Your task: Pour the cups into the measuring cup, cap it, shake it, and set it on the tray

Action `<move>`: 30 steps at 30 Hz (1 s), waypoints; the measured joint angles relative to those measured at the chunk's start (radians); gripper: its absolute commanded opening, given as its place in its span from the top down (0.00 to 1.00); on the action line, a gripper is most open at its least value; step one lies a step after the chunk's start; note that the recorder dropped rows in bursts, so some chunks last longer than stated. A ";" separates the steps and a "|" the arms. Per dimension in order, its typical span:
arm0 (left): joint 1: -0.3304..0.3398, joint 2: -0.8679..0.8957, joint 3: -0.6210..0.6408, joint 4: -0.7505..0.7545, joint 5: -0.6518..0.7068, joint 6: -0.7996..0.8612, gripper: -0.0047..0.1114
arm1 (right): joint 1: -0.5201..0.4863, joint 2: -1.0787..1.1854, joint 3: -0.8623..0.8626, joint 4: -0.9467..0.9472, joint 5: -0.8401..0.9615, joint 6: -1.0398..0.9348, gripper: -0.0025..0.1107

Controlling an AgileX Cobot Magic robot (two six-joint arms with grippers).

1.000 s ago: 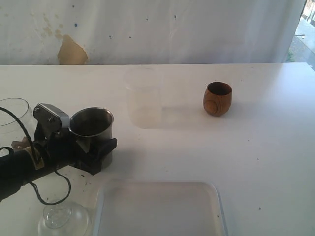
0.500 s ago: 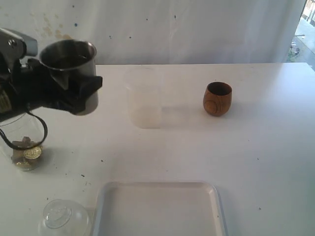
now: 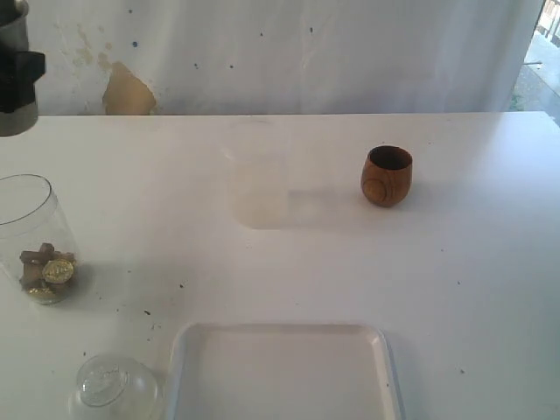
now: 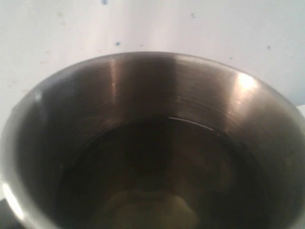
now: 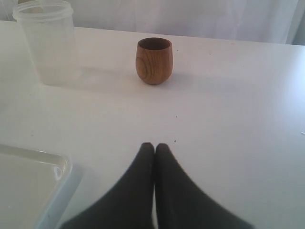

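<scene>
High at the left edge, the left gripper (image 3: 19, 70) clasps the steel tumbler (image 4: 143, 90), held clear of the table (image 3: 472, 262). The clear measuring cup (image 3: 31, 229) stands beneath it, and the wooden cup (image 3: 387, 175) sits well off to the right. The right gripper (image 5: 154, 149) has its jaws pressed together, empty.

The exterior view looks from above the tray's side of the white table (image 3: 455, 289), facing down and across it to a white backdrop, far enough back to take in most of the top. The left wrist view sits right over the mouth of the steel tumbler (image 4: 143, 90), so near that the rim fills the picture, with only pale wall behind. The right wrist view hangs low over the table, facing out past the tips of the right gripper (image 5: 155, 146), and shares with the exterior view the wooden cup (image 5: 153, 60), the frosted cup (image 5: 45, 45) and a corner of the tray (image 5: 28, 181).
</scene>
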 measured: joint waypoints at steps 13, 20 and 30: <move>0.495 0.043 0.146 0.148 -0.308 -0.077 0.96 | 0.000 0.000 0.000 0.000 0.000 0.000 0.98; 0.574 0.149 0.230 0.212 -0.420 -0.078 0.96 | 0.000 0.000 0.000 0.000 0.000 0.000 0.98; 0.576 0.302 0.252 0.334 -0.644 -0.078 0.96 | 0.000 0.000 0.000 0.000 0.000 0.000 0.98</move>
